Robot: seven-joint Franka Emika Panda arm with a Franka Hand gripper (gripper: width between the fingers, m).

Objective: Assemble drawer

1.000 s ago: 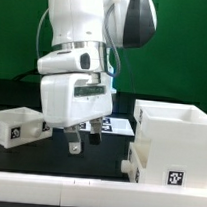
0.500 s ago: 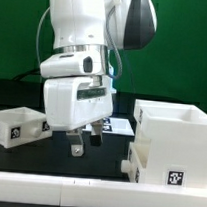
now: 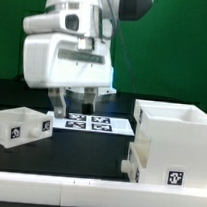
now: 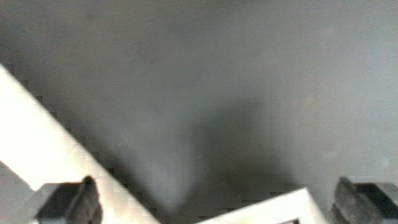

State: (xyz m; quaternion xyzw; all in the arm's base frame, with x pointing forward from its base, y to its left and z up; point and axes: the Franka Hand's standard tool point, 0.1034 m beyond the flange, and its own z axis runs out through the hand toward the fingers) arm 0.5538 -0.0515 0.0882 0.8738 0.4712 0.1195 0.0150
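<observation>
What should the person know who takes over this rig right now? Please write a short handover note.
Claw: open and empty, hanging above the table.
Loose tray: on the table at the exterior view's left, apart from the claw.
Casing: at the exterior view's right. A second tray appears to sit in its lower part, knob outward, maybe not fully in.
Marker board: flat on the table behind the claw.
Done: apparently one tray placed.
Left: grasp the loose tray and slide it into the casing.

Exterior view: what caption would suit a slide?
Open gripper hovers near the marker board, between loose tray and casing.
</observation>
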